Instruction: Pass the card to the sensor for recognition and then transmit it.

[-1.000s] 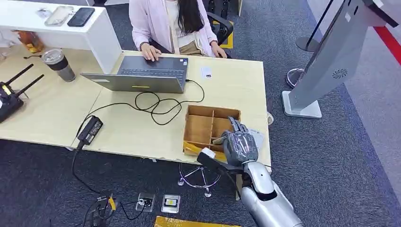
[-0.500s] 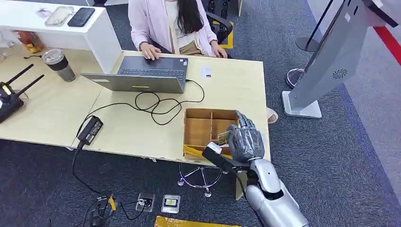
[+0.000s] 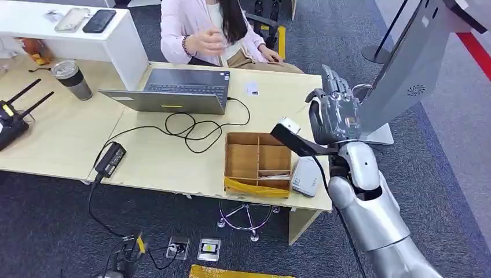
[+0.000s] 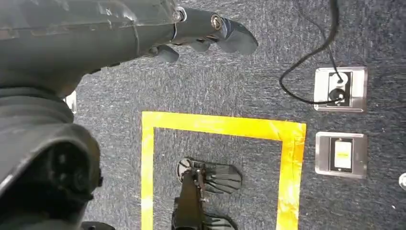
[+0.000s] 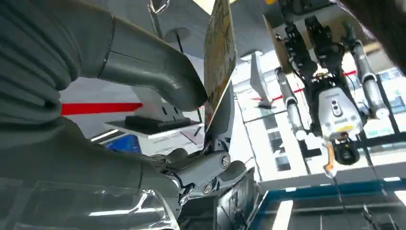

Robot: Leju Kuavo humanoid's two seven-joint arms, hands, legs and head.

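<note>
Silver-armed, I lift the card (image 5: 219, 52) toward the grey kiosk (image 3: 405, 75) beside the desk.

My right hand (image 3: 334, 113) pinches the card edge-on between thumb and fingers, raised to the right of the wooden tray (image 3: 243, 156) and close to the kiosk's slanted panel. My left hand (image 4: 201, 33) hangs over the carpet, fingers loosely spread, holding nothing. To do this well, I judge I should turn the card's flat face square to the sensor, keep it steady, and keep my thumb clear of the card's face.
</note>
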